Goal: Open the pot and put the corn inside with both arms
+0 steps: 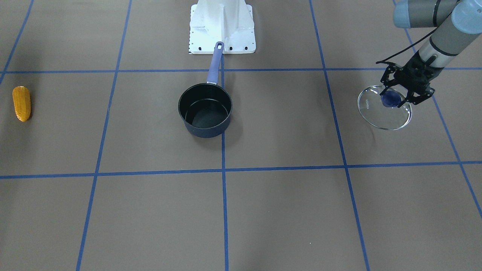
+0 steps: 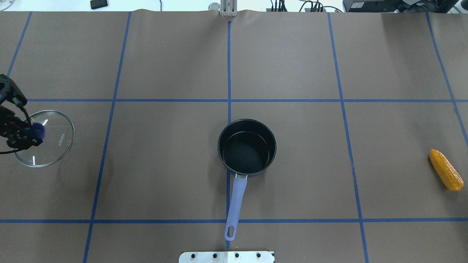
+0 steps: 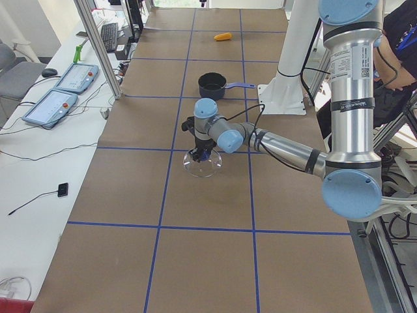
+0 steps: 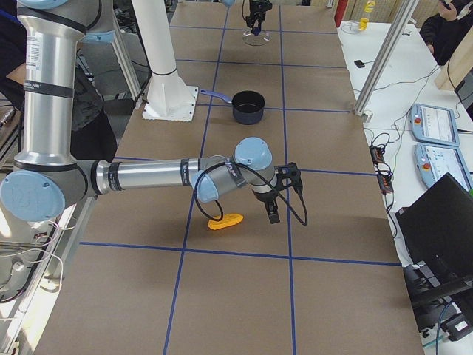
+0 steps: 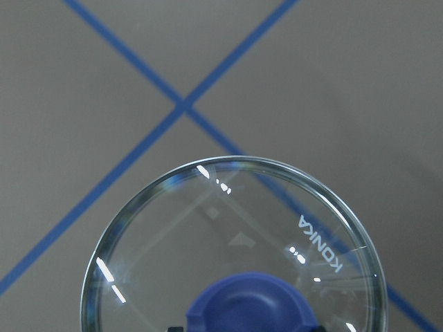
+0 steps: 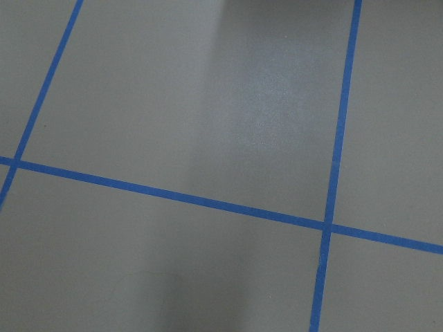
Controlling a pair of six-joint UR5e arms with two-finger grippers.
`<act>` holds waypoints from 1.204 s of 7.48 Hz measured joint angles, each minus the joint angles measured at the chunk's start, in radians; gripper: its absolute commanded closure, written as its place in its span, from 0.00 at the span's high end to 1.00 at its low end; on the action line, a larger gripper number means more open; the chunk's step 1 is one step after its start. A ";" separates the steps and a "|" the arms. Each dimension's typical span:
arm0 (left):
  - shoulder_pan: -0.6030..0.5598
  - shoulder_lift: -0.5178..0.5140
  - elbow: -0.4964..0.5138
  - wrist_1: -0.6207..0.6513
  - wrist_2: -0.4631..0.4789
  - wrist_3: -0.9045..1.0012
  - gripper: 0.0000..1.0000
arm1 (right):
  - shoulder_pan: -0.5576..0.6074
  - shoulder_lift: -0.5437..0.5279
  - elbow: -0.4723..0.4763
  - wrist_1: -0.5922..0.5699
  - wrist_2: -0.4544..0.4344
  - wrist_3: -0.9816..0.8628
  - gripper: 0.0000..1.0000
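Just beside the right hand lies the corn.

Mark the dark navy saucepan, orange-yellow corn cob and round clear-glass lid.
dark navy saucepan (image 2: 246, 149), overhead exterior view, inner floor
orange-yellow corn cob (image 2: 446, 170), overhead exterior view, mid-length
round clear-glass lid (image 2: 52, 149), overhead exterior view, bare glass

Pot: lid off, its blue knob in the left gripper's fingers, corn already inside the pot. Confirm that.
Wrong on the corn. The pot is empty; the corn lies on the table, far off on the robot's right, as the overhead exterior view shows. The rest stands: the lid is off, its blue knob held in the left gripper.
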 measured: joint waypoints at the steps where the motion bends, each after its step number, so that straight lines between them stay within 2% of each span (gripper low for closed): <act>1: 0.004 0.044 0.001 -0.035 0.000 -0.024 0.06 | 0.000 0.000 -0.001 0.000 0.000 0.000 1.00; 3: 0.014 0.108 0.025 -0.116 0.001 -0.052 0.07 | 0.000 -0.001 -0.001 0.000 0.000 0.000 1.00; 5: 0.019 0.134 0.096 -0.229 0.003 -0.061 0.07 | 0.000 0.000 -0.001 0.000 0.000 0.000 1.00; 7: 0.023 0.137 0.163 -0.325 0.005 -0.091 0.14 | 0.000 0.000 0.000 0.000 0.000 0.001 1.00; 8: 0.024 0.136 0.178 -0.340 0.006 -0.098 0.30 | -0.001 0.000 0.000 0.000 0.000 0.001 1.00; 9: 0.026 0.133 0.188 -0.346 0.007 -0.100 0.60 | -0.001 0.000 0.000 0.000 0.000 0.001 1.00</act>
